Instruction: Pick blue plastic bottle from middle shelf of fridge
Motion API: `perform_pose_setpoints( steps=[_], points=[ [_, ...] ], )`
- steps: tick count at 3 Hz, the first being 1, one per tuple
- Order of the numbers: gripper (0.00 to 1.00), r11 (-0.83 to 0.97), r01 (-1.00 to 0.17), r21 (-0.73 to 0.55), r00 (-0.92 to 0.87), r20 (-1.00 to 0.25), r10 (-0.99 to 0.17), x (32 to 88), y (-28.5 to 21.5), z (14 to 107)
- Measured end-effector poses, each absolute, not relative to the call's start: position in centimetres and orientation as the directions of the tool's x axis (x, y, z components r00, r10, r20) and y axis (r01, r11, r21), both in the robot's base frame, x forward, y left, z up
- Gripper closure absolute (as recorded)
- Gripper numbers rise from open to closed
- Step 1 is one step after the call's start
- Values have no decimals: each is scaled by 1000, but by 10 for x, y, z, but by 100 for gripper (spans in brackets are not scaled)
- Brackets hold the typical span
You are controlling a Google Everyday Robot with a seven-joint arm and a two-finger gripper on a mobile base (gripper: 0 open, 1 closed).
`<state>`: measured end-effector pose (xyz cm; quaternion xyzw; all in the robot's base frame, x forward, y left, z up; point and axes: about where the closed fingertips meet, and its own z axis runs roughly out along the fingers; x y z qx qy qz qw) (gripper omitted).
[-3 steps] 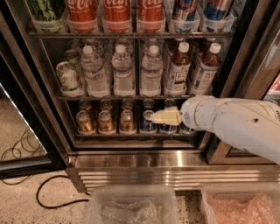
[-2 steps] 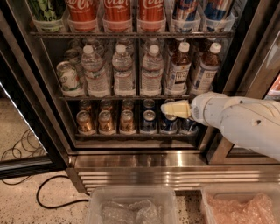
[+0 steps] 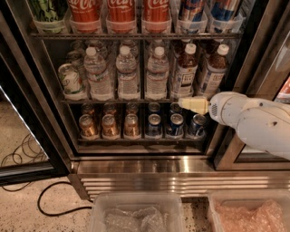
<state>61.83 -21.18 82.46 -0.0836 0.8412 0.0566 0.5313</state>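
The fridge (image 3: 149,170) stands with its door swung aside. On the middle shelf (image 3: 122,101) two blue plastic bottles of amber drink with white caps stand at the right, one (image 3: 185,72) next to the water bottles and one (image 3: 213,71) at the far right. My gripper (image 3: 192,105) is on the white arm (image 3: 253,122) coming in from the right. It sits at the shelf's front edge, just below and between these two bottles, touching neither. It holds nothing.
Three clear water bottles (image 3: 128,74) and a green-white can (image 3: 70,81) fill the shelf's left. Cola cans (image 3: 121,11) stand above, gold and blue cans (image 3: 131,126) below. Two clear bins (image 3: 136,213) with bubble wrap sit on the floor. A black cable (image 3: 50,204) lies at the left.
My gripper has moved to the right and up, from in front of the lower cans to the front edge of the middle shelf. The bottles have not moved.
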Motion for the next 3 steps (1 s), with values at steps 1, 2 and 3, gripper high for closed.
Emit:
perform_pose_setpoints(
  steps=[1, 2, 3],
  points=[
    [0, 974, -227, 21, -393, -917, -72, 614, -192, 833],
    [0, 959, -276, 60, -348, -937, -42, 598, -155, 848],
    [0, 936, -341, 86, -309, -951, -25, 583, -121, 854]
  ],
)
